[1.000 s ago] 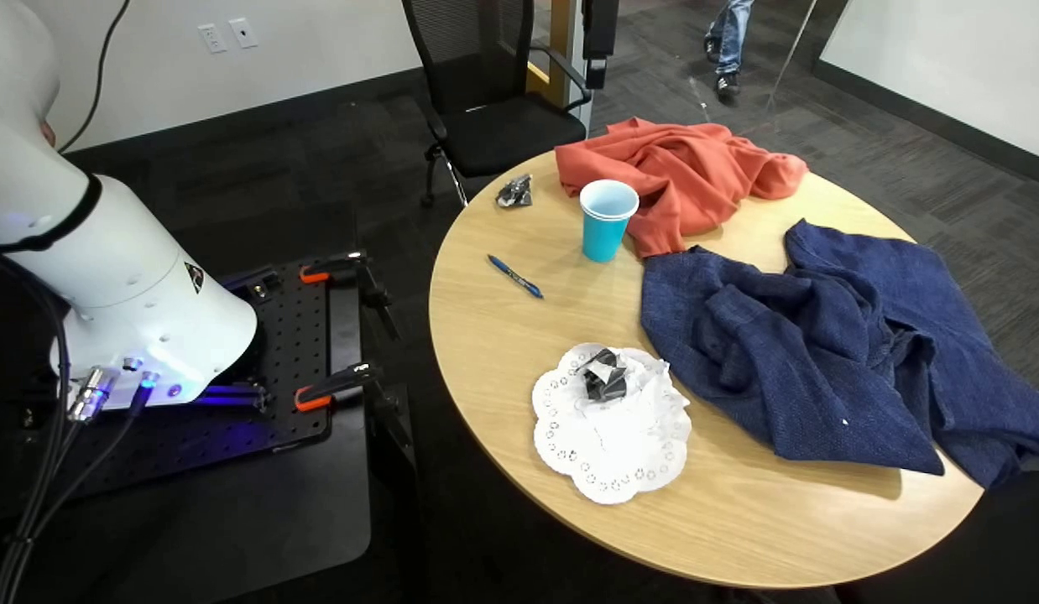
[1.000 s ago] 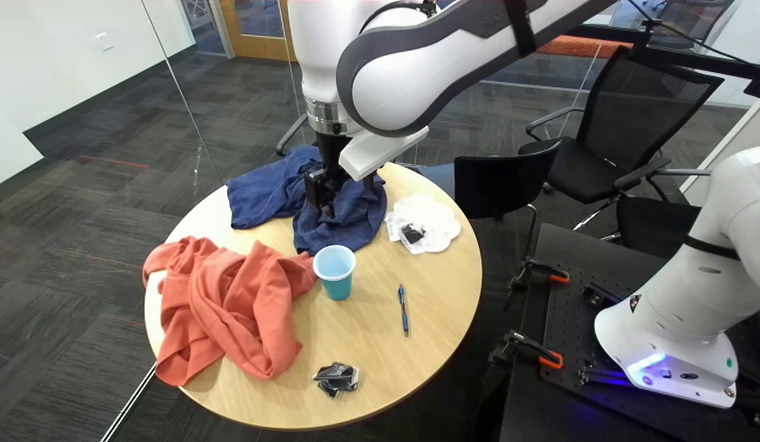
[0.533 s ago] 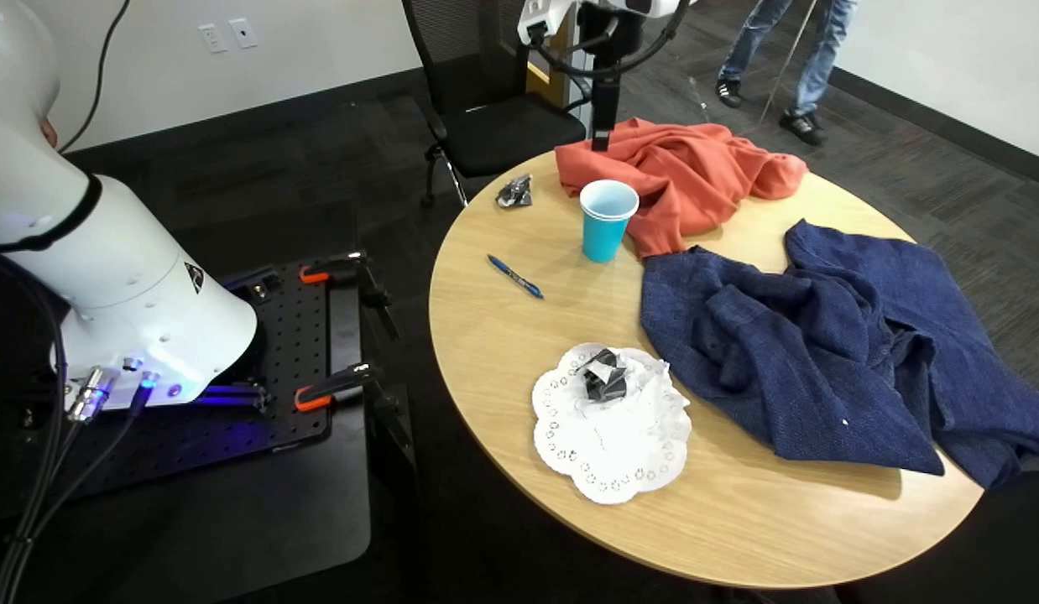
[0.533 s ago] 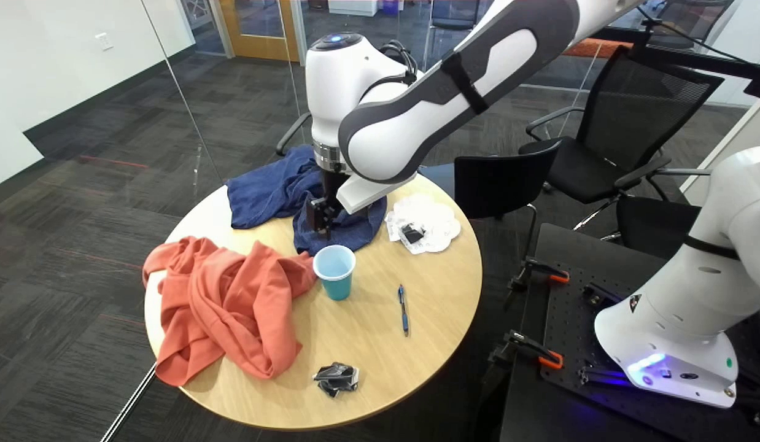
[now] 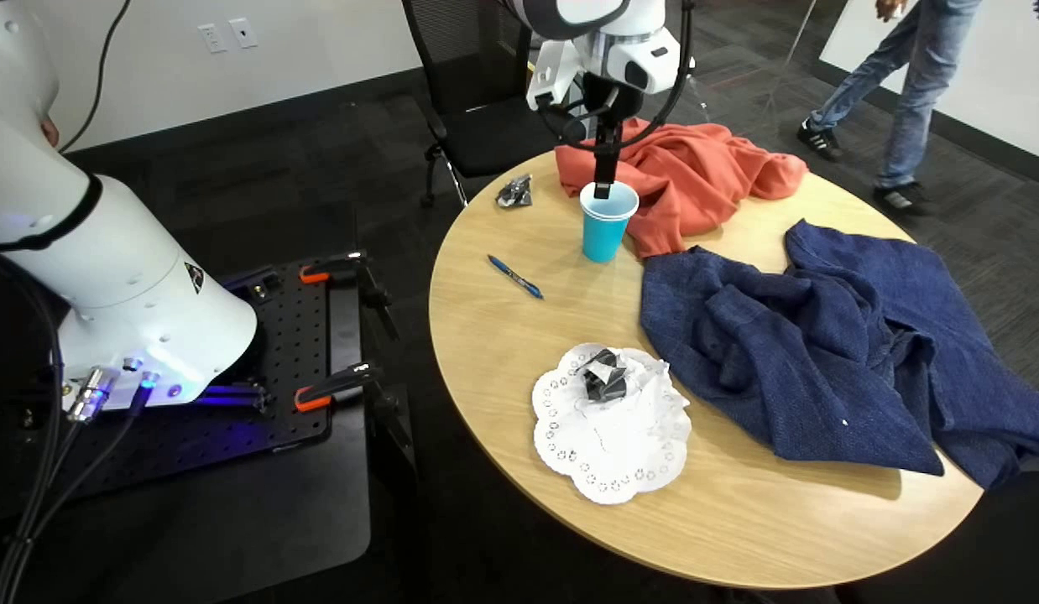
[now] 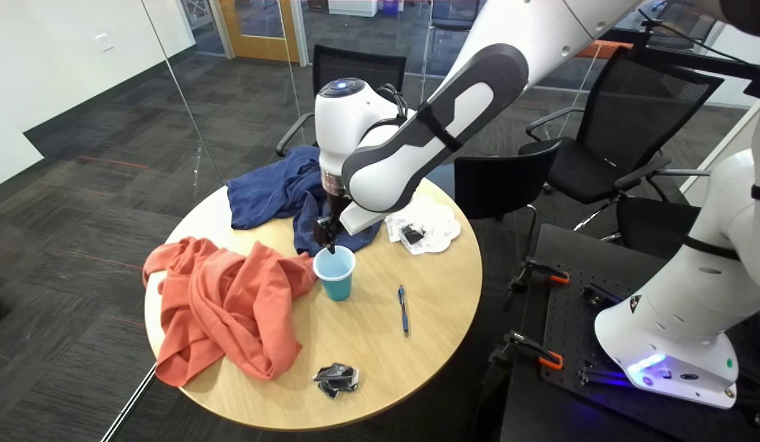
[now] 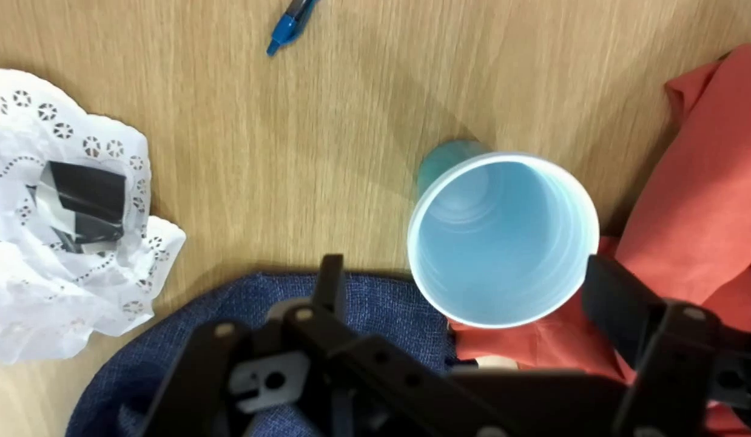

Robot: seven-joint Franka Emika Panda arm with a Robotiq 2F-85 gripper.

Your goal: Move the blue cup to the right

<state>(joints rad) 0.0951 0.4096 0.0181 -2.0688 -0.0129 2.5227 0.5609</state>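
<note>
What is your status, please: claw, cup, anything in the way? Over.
Claw open, nothing gripped. Cup upright on table, near claw. Red cloth and navy cloth close by, perhaps in the way.

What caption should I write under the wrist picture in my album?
Open hand by the cup, doily at the picture's left, red cloth at its right.

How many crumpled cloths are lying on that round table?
2. The orange-red cloth lies beside the blue cup, and the navy cloth lies near the white doily. Another could be hidden beneath their folds.
</note>
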